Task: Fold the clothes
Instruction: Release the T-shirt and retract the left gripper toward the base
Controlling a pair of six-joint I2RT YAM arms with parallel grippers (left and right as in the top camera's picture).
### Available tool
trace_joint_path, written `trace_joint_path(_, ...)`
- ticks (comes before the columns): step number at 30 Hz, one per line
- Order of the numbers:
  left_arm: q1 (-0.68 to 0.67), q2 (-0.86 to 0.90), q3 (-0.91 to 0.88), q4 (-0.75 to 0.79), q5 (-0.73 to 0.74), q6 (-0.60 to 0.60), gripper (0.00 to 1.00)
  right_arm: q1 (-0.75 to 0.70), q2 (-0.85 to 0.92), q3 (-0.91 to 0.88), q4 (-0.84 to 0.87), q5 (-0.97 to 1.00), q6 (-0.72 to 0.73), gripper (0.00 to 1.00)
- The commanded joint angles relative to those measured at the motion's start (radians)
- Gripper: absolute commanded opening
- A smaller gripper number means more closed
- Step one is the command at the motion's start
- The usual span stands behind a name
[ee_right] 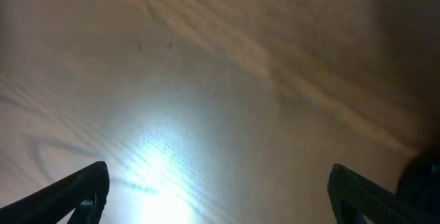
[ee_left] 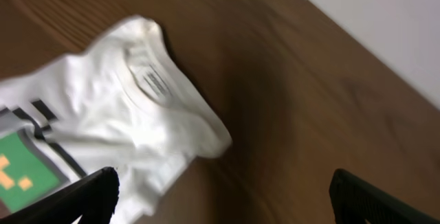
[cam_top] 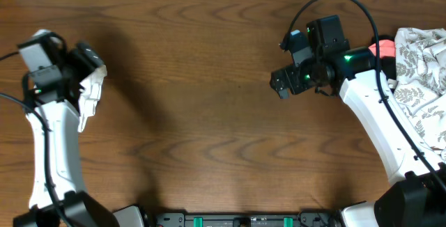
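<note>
Nearest me, the left claw (ee_left: 225, 179) hangs with its jaws spread wide, gripping nothing. The white T-shirt (ee_left: 117, 114) lies bunched on the worktop (cam_top: 209, 115) just beside its left finger, green print (ee_left: 24, 172) and neck label (ee_left: 155, 83) showing. The right claw (ee_right: 218, 172) gapes over bare wood. Beyond it sits a heap of leaf-patterned cloth (cam_top: 421, 60).

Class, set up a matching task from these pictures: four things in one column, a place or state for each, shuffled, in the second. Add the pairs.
1 T-shirt
2 leaf-print cloth
3 left gripper
4 right gripper

A open over bare table
B at the table's right edge
C bunched, neck label showing
D open beside the T-shirt

Pairs: 1-C, 2-B, 3-D, 4-A
</note>
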Motion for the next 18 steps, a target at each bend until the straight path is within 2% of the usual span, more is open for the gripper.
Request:
trace_joint_path(1,-0.103,-0.024,0.011,-0.075,0.006,0.124,0.98,-0.026,0.001,0.000,0.045,0.018,0.071,0.99)
trace_joint_path(3,-0.172,-0.030,0.011,-0.119,0.006,0.155,0.98,-0.060,-0.001,0.000,0.087,0.018,0.134,0.99)
trace_joint_path(8,-0.317,-0.027,0.010,-0.193,-0.005,0.208,0.98,-0.146,-0.001,0.000,0.121,0.018,0.140,0.99)
trace_joint_path(15,-0.363,-0.035,0.010,-0.237,0.000,0.203,0.98,-0.230,-0.031,0.000,0.055,-0.020,0.140,0.99)
trace_joint_path(18,-0.361,-0.086,0.013,-0.301,0.055,0.204,0.98,-0.242,-0.091,-0.001,-0.002,-0.027,0.140,0.99)
